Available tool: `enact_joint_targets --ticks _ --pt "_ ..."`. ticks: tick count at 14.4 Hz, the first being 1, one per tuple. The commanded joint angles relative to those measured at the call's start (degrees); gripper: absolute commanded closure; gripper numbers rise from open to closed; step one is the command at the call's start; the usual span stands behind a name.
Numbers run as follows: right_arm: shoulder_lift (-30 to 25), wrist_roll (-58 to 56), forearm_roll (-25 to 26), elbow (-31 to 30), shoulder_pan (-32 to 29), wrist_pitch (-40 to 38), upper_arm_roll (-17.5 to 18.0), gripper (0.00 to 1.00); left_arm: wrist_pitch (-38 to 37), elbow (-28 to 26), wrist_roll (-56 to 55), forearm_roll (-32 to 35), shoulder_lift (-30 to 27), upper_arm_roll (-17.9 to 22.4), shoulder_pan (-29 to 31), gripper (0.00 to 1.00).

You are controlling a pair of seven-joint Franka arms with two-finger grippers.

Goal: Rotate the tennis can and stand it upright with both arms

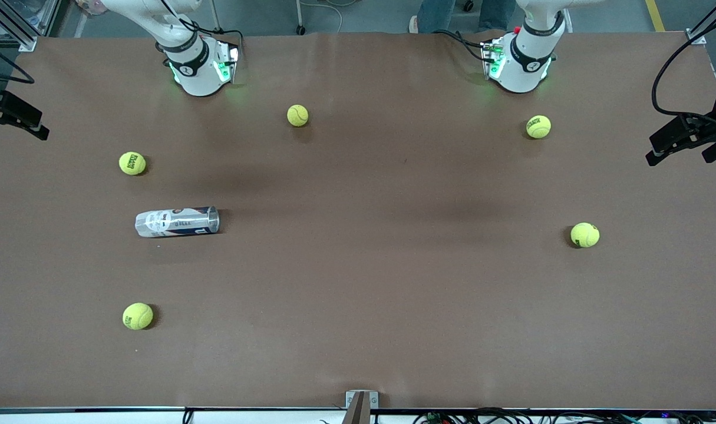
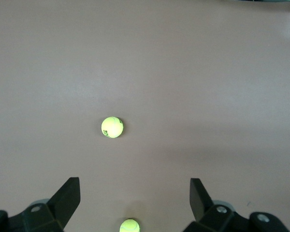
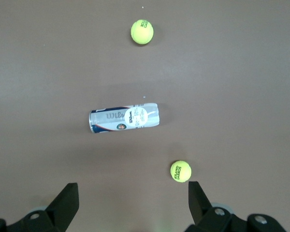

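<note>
Tennis can (image 1: 177,222) lies flat on counter (image 1: 358,282) twd right arm's end. Left gripper (image 2: 135,193) and right gripper (image 3: 133,198) both high, jaws spread, nothing held. Risk: can rolls off if nudged off-centre, round + slick.

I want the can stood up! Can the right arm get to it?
Probably yes. The tennis can lies on its side below the right tool, whose fingers are open, with nothing between them. The nearest ball sits apart from it.

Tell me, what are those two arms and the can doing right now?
Left gripper open, high over two balls. Right gripper open, high over the can. Can on its side, untouched. Nothing blocking it.
</note>
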State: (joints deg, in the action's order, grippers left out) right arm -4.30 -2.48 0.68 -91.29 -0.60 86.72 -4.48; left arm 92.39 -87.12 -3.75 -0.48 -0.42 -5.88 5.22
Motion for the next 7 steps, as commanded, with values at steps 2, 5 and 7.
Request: enact_joint_targets --ticks 2,5,7 --pt "5.96 -0.77 0.20 0.58 -3.61 3.88 0.44 0.00 -0.55 0.81 0.59 0.30 -0.02 -0.45 0.49 0.00" --pt "6.94 0.19 0.99 0.50 -5.72 5.65 0.44 0.00 -0.55 0.81 0.50 0.21 -0.02 -0.45 0.49 0.00" --pt "7.20 10.40 0.73 0.15 -6.95 5.57 0.44 0.00 -0.63 0.73 0.59 0.21 -0.02 -0.45 0.49 0.00"
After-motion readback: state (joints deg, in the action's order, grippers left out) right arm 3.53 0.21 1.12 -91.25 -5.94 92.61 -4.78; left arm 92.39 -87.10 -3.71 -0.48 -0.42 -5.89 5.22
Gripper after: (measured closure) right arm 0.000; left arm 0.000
